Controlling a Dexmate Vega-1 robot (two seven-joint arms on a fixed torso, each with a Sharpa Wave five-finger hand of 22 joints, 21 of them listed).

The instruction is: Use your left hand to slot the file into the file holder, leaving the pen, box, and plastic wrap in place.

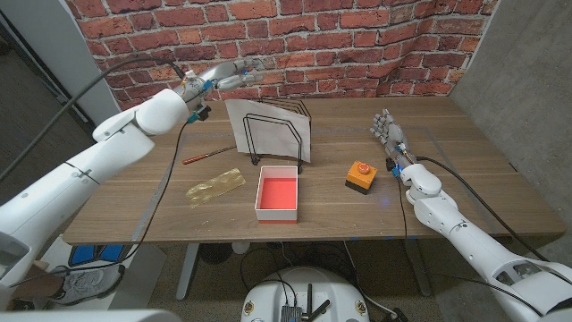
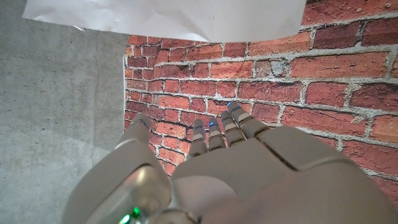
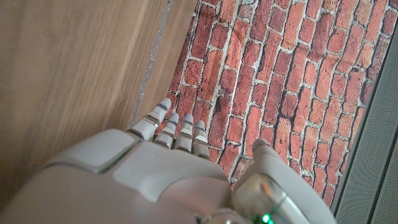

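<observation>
Left hand: the left hand [image 1: 231,75] is raised in the upper left of the head view, against the brick wall, fingers stretched out and apart, holding nothing. In the left wrist view the left hand [image 2: 230,171] shows its grey back, fingertips [image 2: 233,112] toward the bricks.
Left arm: white and long, reaching in from the lower left corner, a dark cable along it.
File: the white file [image 1: 268,128] stands in the file holder [image 1: 276,136], upper centre of the head view, just below the left hand and apart from it. In the left wrist view a white sheet edge [image 2: 168,18] is cut off by the frame's top.
File holder: thin black wire loops; its lower rails are partly hidden by the box.
Right hand: the right hand [image 1: 391,134] stands right of centre, fingers straight and slightly spread, nothing in it. It does not touch the table. In the right wrist view the right hand [image 3: 168,174] points toward the bricks.
Box: an open white box [image 1: 278,193] with a red inside, centre.
Pen: a thin reddish pen [image 1: 209,154], left of the holder.
Plastic wrap: crinkled yellowish plastic wrap [image 1: 215,187], left of the box.
Button: an orange block with a red button [image 1: 360,174], right of the box.
Table: brown wooden table [image 1: 465,170].
</observation>
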